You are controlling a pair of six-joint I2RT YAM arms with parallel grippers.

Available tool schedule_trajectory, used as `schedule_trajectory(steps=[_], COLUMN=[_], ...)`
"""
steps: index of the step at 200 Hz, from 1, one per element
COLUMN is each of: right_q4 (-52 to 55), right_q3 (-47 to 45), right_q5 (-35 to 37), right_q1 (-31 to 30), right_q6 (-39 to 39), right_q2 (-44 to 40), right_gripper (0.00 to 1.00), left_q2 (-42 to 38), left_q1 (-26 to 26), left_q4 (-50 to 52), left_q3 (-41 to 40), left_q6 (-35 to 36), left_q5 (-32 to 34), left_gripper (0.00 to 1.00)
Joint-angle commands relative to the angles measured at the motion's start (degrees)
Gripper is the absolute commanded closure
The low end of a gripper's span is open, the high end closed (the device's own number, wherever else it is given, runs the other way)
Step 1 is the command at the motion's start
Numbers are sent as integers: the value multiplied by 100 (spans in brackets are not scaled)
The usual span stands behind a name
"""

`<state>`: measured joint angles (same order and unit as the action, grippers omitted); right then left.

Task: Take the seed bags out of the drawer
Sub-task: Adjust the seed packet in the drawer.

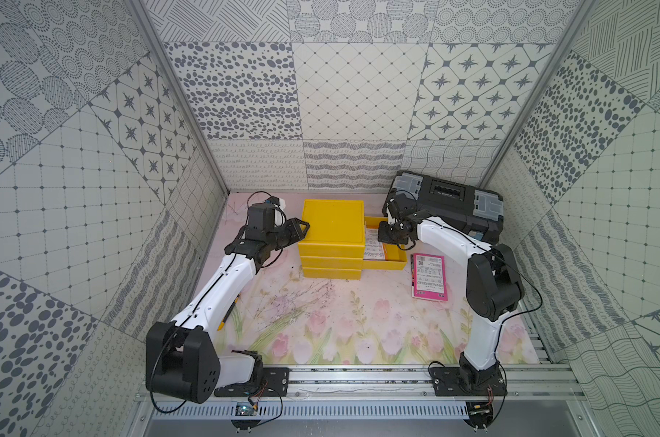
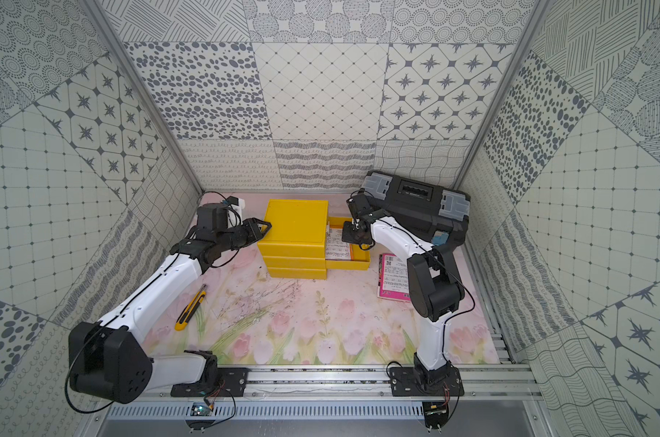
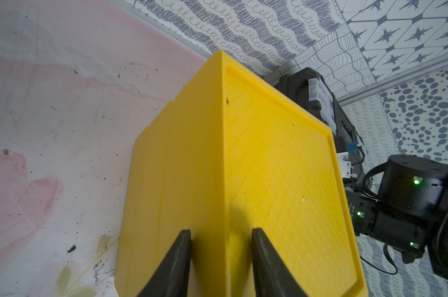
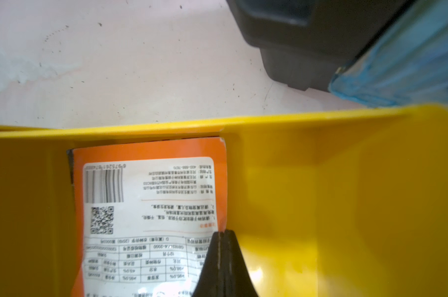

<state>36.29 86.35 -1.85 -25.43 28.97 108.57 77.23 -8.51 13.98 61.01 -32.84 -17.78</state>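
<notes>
One magenta seed bag (image 1: 429, 276) lies beside the open drawer (image 1: 391, 263); only a top view shows a yellow knife (image 2: 190, 308). Right gripper (image 4: 224, 235) is fully closed at the orange seed bag (image 4: 151, 205)'s edge, grip uncertain; left gripper (image 3: 221, 232) straddles the yellow cabinet (image 3: 269, 167)'s corner.

Right pincer (image 2: 355, 237) in drawer (image 2: 358, 264), magenta seed bag (image 2: 393, 278) beside

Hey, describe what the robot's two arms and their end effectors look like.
Both arms, the left arm and the right arm, have white link shells, black joint housings and thin black cables along them. Each end effector has dark, tapered fingers. Green indicator lights glow on the right arm's wrist.
</notes>
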Motion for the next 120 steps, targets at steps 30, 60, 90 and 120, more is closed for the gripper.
schedule_trajectory(steps=[30, 60, 90, 120], right_q4=[-158, -50, 92, 193], right_q3=[139, 204, 260, 243], right_q5=[-113, -72, 33, 44], right_q1=[-28, -27, -15, 87], right_q6=[52, -20, -143, -216], right_q2=[-780, -971, -1125, -1315], right_gripper=[100, 100, 100, 100], left_q2=[186, 219, 231, 222], left_q1=[-21, -19, -22, -19], left_q4=[2212, 2196, 2205, 2199], left_q3=[-149, -135, -133, -123], left_q6=[314, 307, 305, 313], left_q5=[65, 56, 57, 64], left_gripper=[60, 60, 60, 60])
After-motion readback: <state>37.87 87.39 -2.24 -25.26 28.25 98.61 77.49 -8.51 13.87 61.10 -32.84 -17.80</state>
